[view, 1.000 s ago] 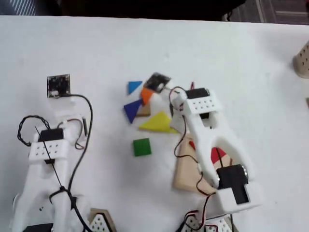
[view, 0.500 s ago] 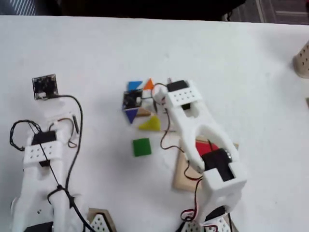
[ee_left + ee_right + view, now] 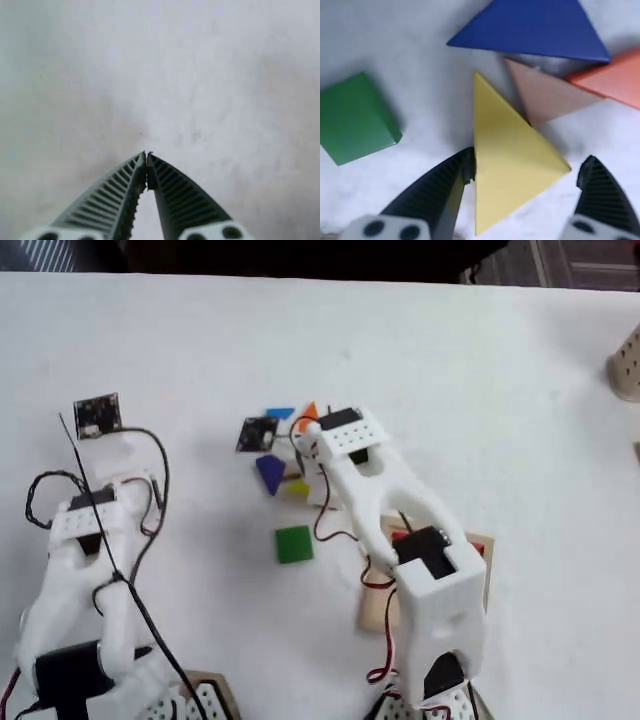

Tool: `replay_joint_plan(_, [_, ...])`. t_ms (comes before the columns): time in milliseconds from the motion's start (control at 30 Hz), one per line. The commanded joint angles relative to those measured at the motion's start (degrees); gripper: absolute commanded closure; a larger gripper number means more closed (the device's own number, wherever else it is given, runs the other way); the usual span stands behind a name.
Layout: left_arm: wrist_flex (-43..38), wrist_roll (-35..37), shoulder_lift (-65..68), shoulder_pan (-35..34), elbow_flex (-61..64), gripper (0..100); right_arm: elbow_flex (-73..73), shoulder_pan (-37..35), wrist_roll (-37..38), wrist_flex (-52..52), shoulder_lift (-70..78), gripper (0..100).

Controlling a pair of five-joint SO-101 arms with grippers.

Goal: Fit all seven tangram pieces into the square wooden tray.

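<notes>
Straddling yellow triangle with right gripper, released wide, one finger right at its edge, other just off the far corner. Looks like the pick step for this piece; nothing grasped yet. Next: lower, clench across the triangle, lift, carry to wooden tray nearer the arm base, probably rotate to suit the free space. At least one red piece in tray, mostly hidden under the arm; can't tell the rest of the fill. Crowded around target: tan triangle touching yellow's far side, blue triangle and orange piece just beyond, so risk of nudging the tan one on closing. Green square apart to one side, light blue piece at cluster's far end. Parked over bare tabletop with left gripper clenched on nothing, well apart from pieces.
</notes>
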Motion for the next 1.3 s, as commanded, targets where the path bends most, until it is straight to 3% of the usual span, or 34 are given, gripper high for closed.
replay_joint_plan(0, [-1.6, -0.1, -0.2, -0.5, -3.5, 98, -2.5, -0.3, -1.1, -1.5, -0.7, 67.6])
replay_joint_plan(300, [-1.7, -0.2, 0.1, -0.3, -3.4, 98, -2.5, 0.0, -5.8, -5.2, 1.0, 67.7])
replay_joint_plan(900, [-2.0, -0.2, 0.1, -0.3, -2.6, 98, -2.7, 1.3, -1.6, -3.6, 1.7, 67.9])
replay_joint_plan(1267, [-2.0, -0.2, 0.1, -0.3, -2.6, 98, -2.7, 1.5, -4.0, -3.5, 1.8, 68.0])
